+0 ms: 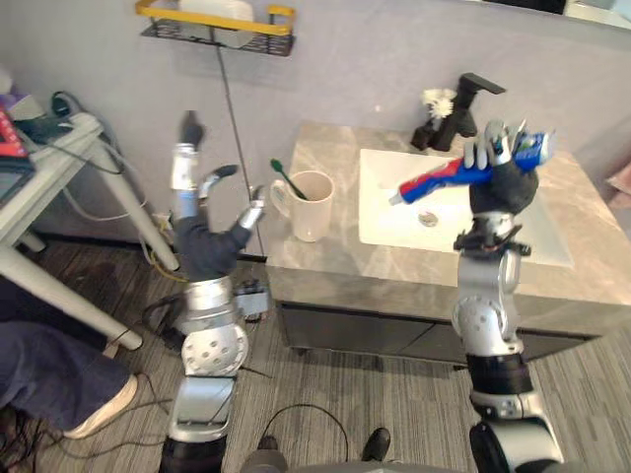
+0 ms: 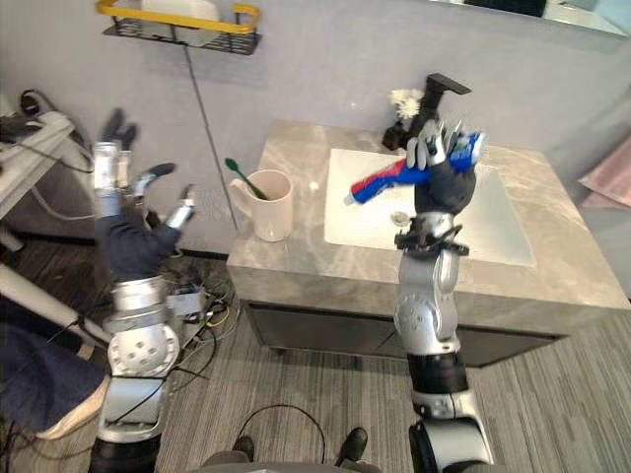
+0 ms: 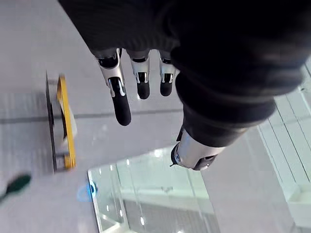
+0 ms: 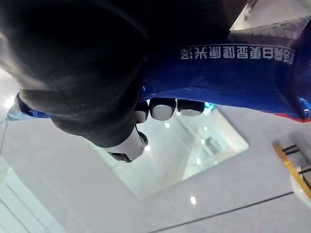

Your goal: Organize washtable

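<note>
While the right robot hand (image 1: pixel 505 185) is raised with its fingers (image 4: pixel 163 108) curled around a blue tube (image 1: pixel 439 180), the tube lies across its palm and sticks out on both sides. The longer, narrower end slopes down toward the robot's left, and the flat end rises just past the fingertips on the other side. Hand and tube hang in the air, clear of every surface. Directly beneath them is the white sink (image 1: pixel 394 229), set into the grey marbled table (image 1: pixel 325 264). Just behind the hand, at the back edge of the sink, stands a black faucet (image 1: pixel 463 106).

Well to the left of this hand, near the table's left end, a cream cup (image 1: pixel 311 212) stands upright. A green toothbrush (image 1: pixel 288 180) leans out of it toward the left.

The left robot hand (image 1: pixel 202 246) is raised off the table's left end, beside the cup and apart from it. It is released and holds nothing, with its fingers (image 3: pixel 121 104) straight and spread and its thumb out toward the cup. High on the wall above this hand hangs a black shelf (image 1: pixel 217 25) with a yellow rail. Farther out to its left, a person's leg (image 1: pixel 49 367) and shoe (image 1: pixel 104 404) rest on the floor.
</note>
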`<state>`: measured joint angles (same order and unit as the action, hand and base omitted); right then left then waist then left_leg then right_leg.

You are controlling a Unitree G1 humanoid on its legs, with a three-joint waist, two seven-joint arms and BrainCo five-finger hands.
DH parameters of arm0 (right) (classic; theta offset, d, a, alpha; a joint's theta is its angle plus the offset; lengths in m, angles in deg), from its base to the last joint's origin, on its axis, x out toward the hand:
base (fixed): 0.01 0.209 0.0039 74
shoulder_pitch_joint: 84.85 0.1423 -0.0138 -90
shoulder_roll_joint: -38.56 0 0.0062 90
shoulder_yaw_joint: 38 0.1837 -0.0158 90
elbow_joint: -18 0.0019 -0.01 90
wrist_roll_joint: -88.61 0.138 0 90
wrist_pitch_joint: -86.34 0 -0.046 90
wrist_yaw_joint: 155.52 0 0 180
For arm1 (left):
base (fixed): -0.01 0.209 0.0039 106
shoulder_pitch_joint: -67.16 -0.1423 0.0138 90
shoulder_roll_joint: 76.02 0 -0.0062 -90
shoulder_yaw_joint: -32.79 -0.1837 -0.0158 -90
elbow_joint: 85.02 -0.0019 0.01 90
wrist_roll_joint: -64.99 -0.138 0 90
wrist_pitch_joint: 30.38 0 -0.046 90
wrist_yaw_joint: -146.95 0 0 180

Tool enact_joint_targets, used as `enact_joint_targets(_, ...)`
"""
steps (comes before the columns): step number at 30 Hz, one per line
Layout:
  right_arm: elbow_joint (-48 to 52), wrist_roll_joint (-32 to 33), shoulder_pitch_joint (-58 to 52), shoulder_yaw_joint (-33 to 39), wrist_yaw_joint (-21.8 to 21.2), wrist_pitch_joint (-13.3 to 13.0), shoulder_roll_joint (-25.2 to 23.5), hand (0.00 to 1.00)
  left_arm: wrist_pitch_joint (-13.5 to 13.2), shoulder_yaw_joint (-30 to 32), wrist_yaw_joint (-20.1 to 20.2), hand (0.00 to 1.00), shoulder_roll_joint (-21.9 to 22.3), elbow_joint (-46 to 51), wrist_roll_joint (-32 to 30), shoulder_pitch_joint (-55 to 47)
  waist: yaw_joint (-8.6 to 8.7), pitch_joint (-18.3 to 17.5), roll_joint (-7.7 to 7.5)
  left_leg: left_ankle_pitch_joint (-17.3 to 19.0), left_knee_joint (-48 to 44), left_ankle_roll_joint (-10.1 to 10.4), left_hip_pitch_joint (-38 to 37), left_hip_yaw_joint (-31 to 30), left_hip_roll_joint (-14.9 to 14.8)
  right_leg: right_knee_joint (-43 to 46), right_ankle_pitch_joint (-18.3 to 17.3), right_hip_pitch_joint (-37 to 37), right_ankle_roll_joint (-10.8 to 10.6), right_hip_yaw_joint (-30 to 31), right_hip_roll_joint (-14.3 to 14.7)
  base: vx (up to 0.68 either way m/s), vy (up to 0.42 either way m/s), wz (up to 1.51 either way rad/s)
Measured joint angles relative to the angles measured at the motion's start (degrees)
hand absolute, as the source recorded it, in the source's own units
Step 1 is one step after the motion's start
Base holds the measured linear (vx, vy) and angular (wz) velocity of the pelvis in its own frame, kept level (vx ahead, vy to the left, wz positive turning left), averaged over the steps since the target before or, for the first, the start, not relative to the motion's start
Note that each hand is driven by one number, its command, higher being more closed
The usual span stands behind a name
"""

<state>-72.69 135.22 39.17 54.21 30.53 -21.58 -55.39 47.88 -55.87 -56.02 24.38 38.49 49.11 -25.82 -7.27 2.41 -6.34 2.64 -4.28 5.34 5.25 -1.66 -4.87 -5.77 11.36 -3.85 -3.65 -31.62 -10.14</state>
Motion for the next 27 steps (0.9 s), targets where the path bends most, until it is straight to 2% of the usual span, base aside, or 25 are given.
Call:
enact_joint_targets(1,-1.7,0.0,2.1,0.0,0.2,0.0,0.6,1.0,0.0,1.4,-0.3,0.0,0.0,0.5,0.0,-1.1,-0.22,0.1,-0.33,-0.3,0.3,0.1,0.0,-0.7,0.1,0.0,-0.1,0.4,-0.1,-0.8,0.0,-0.01,0.011,0.45)
enact_joint_targets(3,-4.8,0.1,6.4,0.0,0.4,0.0,2.4,1.0,0.1,5.1,-1.9,0.0,0.4,0.9,-0.2,-3.2,-2.1,0.3,-1.6,-0.5,0.5,0.1,0.4,-1.7,0.1,0.0,-0.4,0.6,-0.2,-1.6,-0.1,-0.02,0.015,0.29)
enact_joint_targets(5,-7.6,0.2,10.4,-0.1,0.5,0.0,3.7,1.0,0.3,8.6,-2.9,0.0,1.8,0.8,-0.5,-5.9,-3.09,0.5,-2.53,-0.7,0.5,0.3,1.4,-3.1,0.4,-0.1,-0.9,0.7,-0.3,-3.1,-0.2,-0.03,0.003,0.36)
enact_joint_targets(7,-9.9,0.4,13.1,-0.3,0.7,0.0,5.2,1.0,0.3,10.7,-3.6,0.0,2.9,0.1,-0.5,-7.7,-3.3,0.7,-2.92,-1.2,0.5,0.4,2.1,-4.1,0.4,-0.2,-1.1,0.7,-0.5,-4.4,-0.3,-0.02,0.001,0.41)
enact_joint_targets(8,-11.8,0.6,15.2,-1.1,1.3,0.1,6.7,1.0,0.3,12.4,-4.4,0.0,3.8,-2.8,-0.3,-9.0,-4.5,0.7,-3.05,-2.0,1.6,0.5,2.0,-4.7,0.4,-0.2,-1.3,0.7,-0.7,-5.0,-0.3,0.01,0.002,0.26)
enact_joint_targets(9,-13.3,0.9,16.6,-1.9,1.4,0.3,7.4,1.0,0.3,13.2,-5.0,0.0,3.9,-5.7,0.0,-9.5,-4.94,0.8,-2.99,-2.2,1.9,0.5,2.1,-5.0,0.4,-0.2,-1.3,0.7,-0.7,-5.4,-0.3,0.01,0.002,0.22)
enact_joint_targets(11,-16.3,2.4,19.3,-4.7,1.3,0.7,9.5,1.0,0.5,14.3,-5.8,0.0,3.7,-13.7,0.0,-10.0,-5.02,0.8,-2.95,-2.4,2.1,0.6,2.5,-5.9,0.5,-0.2,-1.4,0.7,-0.7,-6.2,-0.3,0.0,0.002,0.2)
enact_joint_targets(13,-18.3,3.7,21.3,-7.1,1.2,1.1,11.9,1.0,1.8,14.6,-6.0,0.0,3.7,-22.2,0.0,-10.2,-5.03,1.1,-3.3,-2.5,2.1,0.6,2.8,-6.3,0.6,-0.1,-1.5,0.7,-0.7,-6.7,-0.4,0.01,0.007,0.14)
enact_joint_targets(16,-18.8,5.1,24.0,-10.0,1.1,2.6,16.1,1.0,4.1,14.4,-5.4,0.0,4.2,-33.2,0.6,-12.8,-4.5,2.2,-4.5,-2.5,2.0,0.6,3.0,-6.4,0.7,-0.1,-1.6,0.6,-0.8,-7.1,-0.6,0.03,0.014,0.04)
enact_joint_targets(21,-18.8,5.1,24.5,-12.5,1.2,3.3,19.8,1.0,5.0,14.6,-3.4,0.0,6.4,-37.0,3.0,-15.8,-4.58,2.6,-4.69,-2.4,1.9,0.5,3.1,-6.4,0.9,0.0,-1.7,0.6,-0.8,-7.2,-0.7,0.04,0.007,-0.01)
enact_joint_targets(27,-17.8,4.8,24.5,-15.3,1.2,4.4,20.1,1.0,5.0,15.6,-2.6,0.0,6.4,-43.5,7.0,-15.3,-4.31,3.0,-4.96,-2.1,1.9,0.2,3.1,-5.4,0.8,0.0,-1.7,-0.2,-0.8,-6.1,-0.7,0.01,0.007,-0.09)
